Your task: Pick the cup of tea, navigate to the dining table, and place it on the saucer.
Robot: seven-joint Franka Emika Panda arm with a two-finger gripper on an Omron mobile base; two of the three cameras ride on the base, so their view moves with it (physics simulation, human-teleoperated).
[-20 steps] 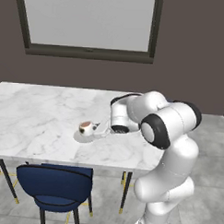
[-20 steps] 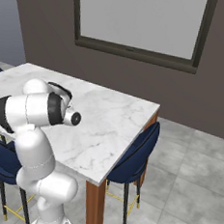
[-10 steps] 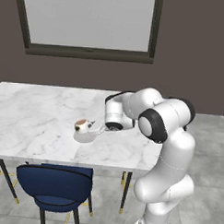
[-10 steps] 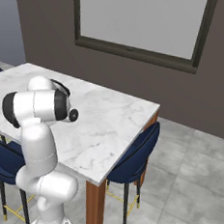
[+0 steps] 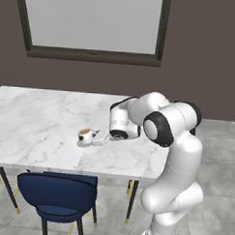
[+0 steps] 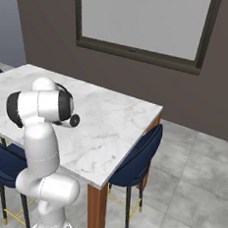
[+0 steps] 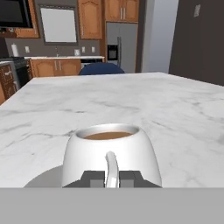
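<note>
White marble tabletop (image 5: pixel 37 121) is carrying the saucer (image 7: pixel 43 177) near its front edge, and the cup of tea (image 7: pixel 110 155) is sitting off-centre over it. The end effector (image 7: pixel 111 178) is pinching the cup's handle, fingers nearly together. Judging by this, centring the cup over the saucer, setting it down and letting go are remaining.
</note>
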